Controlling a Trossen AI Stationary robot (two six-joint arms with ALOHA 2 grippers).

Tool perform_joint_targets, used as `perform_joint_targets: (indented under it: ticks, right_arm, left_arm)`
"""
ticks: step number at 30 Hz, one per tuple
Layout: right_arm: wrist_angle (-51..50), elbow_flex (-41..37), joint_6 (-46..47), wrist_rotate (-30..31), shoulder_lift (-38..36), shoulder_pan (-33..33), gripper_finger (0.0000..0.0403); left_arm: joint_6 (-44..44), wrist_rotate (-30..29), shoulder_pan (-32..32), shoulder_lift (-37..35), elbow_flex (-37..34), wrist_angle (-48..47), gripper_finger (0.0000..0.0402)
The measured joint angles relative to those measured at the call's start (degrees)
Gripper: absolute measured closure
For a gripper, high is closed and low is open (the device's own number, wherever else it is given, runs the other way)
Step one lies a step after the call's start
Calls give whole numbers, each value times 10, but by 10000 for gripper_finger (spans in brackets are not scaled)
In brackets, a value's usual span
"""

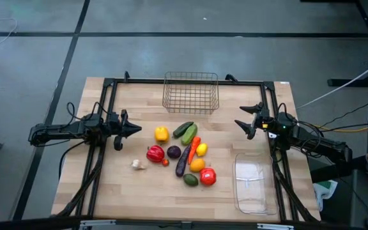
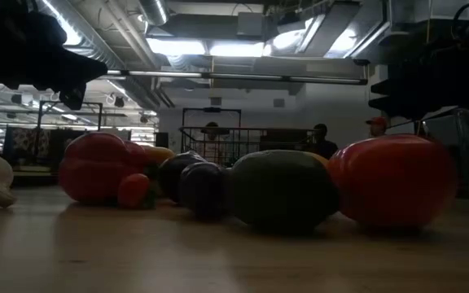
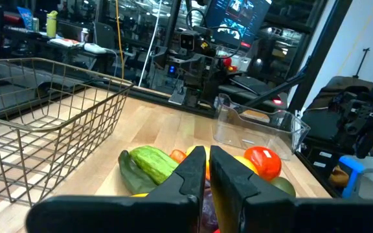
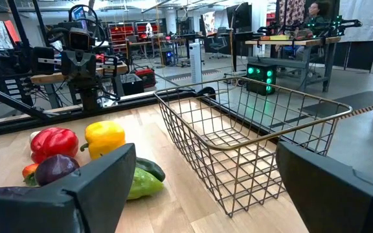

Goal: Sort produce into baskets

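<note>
The produce lies in a cluster at the table's middle: a yellow pepper [image 1: 161,133], a red pepper [image 1: 155,153], green cucumbers [image 1: 186,131], a purple eggplant [image 1: 183,162], a red tomato [image 1: 207,176] and a pale garlic [image 1: 138,165]. The wire basket [image 1: 191,92] stands at the far middle, the clear tray [image 1: 254,185] at the near right. My left gripper [image 1: 134,130] is shut and empty, above the table left of the cluster. My right gripper [image 1: 243,122] is open and empty, right of the cluster.
A dark frame [image 1: 184,82] runs around the table's far part and down both sides. Bare wood lies along the near edge and between the cluster and the wire basket. People stand in the room beyond the table in the low view [image 2: 320,140].
</note>
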Motion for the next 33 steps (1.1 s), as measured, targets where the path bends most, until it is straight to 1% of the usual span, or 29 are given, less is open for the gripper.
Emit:
perform_joint_targets:
  ticks: [11, 29, 33]
  right_arm:
    - [0, 0, 0, 0, 0, 0, 33]
    - [0, 0, 0, 0, 0, 0, 33]
    - [0, 0, 0, 0, 0, 0, 33]
  left_arm:
    - [-19, 0, 0, 0, 0, 0, 382]
    - [-19, 0, 0, 0, 0, 0, 382]
    - [-33, 0, 0, 0, 0, 0, 382]
